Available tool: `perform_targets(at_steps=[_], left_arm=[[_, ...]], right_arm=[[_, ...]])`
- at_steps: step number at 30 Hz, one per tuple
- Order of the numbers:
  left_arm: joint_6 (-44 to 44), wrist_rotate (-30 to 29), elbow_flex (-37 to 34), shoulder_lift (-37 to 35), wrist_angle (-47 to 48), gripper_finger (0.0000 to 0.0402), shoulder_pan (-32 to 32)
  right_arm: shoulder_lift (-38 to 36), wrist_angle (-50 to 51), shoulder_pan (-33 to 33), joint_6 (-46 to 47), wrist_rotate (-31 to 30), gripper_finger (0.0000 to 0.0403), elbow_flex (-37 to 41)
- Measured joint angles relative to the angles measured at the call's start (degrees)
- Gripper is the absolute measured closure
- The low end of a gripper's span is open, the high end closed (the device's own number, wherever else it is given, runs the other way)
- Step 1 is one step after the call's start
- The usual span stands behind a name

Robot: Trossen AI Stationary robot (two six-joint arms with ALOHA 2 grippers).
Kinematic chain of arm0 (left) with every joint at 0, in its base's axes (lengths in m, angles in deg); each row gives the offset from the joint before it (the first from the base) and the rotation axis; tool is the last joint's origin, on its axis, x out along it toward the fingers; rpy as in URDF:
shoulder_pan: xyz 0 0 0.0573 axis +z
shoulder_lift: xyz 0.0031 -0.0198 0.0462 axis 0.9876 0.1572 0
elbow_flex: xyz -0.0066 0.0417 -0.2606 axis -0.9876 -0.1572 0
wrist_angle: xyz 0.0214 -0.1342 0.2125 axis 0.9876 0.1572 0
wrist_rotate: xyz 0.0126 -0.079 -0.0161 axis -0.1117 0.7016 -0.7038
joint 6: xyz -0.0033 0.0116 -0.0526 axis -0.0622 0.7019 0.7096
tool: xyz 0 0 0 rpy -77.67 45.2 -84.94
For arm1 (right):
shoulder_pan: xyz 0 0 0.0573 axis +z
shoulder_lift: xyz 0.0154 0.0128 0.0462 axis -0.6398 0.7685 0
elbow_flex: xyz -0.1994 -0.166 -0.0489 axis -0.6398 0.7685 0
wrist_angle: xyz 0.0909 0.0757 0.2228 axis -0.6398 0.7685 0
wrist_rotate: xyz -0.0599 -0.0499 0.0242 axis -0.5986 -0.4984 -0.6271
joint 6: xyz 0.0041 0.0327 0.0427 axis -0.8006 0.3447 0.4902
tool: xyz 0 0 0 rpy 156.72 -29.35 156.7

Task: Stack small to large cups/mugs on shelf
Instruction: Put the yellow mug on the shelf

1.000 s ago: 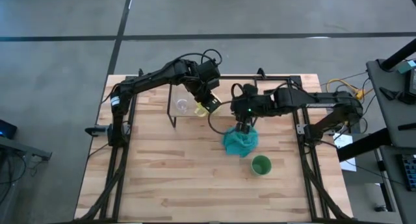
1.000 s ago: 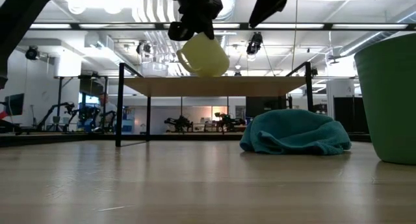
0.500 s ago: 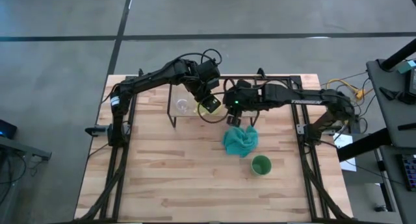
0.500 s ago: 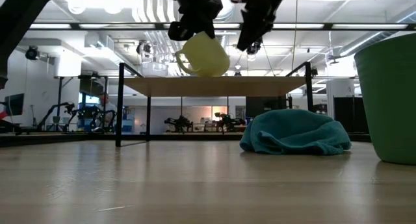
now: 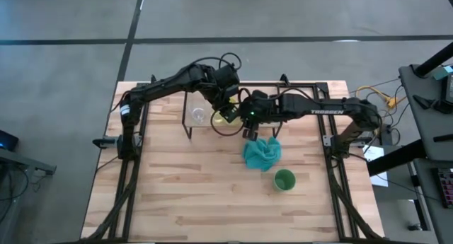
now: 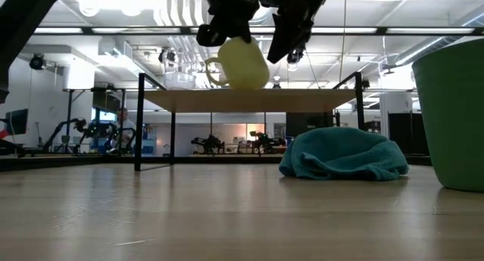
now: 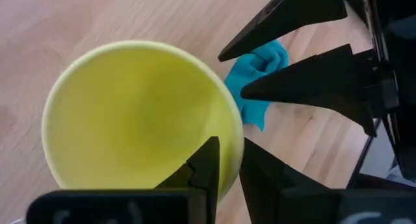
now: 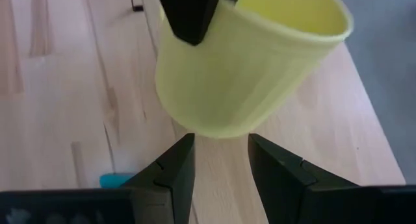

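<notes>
My left gripper (image 5: 224, 109) is shut on the yellow mug (image 6: 240, 64) and holds it in the air above the shelf (image 6: 181, 100). My right gripper (image 8: 221, 162) is open right beside the mug (image 8: 240, 68), its fingers pointing at the mug's lower wall; no touch shows. The small clear glass cup (image 5: 199, 115) stands on the shelf's left part. On the tabletop, the green cup (image 5: 284, 179) stands upright toward the near right. The teal cloth (image 5: 262, 152) lies bunched between the green cup and the shelf. My left gripper grips the yellow mug by its rim (image 7: 224, 130), with one finger inside (image 7: 208, 162) and the other outside the wall (image 7: 260, 178). The fingers come from above, slanting down. The mug hangs clear above the shelf, slightly tilted, its handle (image 6: 212, 68) toward the table's left.
The shelf's black legs (image 6: 139, 121) stand on the far half of the table. The two arms are close together over the shelf's middle. Bare tabletop (image 5: 184, 194) stretches along the near left.
My right gripper has moved from above the teal cloth down and toward the table's far left, and now stands beside the held mug. The left gripper has stayed in place with the mug.
</notes>
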Motion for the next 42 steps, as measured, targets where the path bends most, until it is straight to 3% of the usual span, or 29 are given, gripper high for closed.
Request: perform_targets(at_steps=[27, 42], left_arm=[[0.58, -0.59, -0.04, -0.02, -2.94, 0.036, 0.02], [0.44, -0.13, 2.94, -0.22, -4.37, 0.036, -0.02]], right_arm=[[1.73, -4.19, -0.72, 0.9, -0.22, 0.0266, 0.35], [-4.26, -2.22, -0.37, 1.47, -0.2, 0.0266, 0.35]])
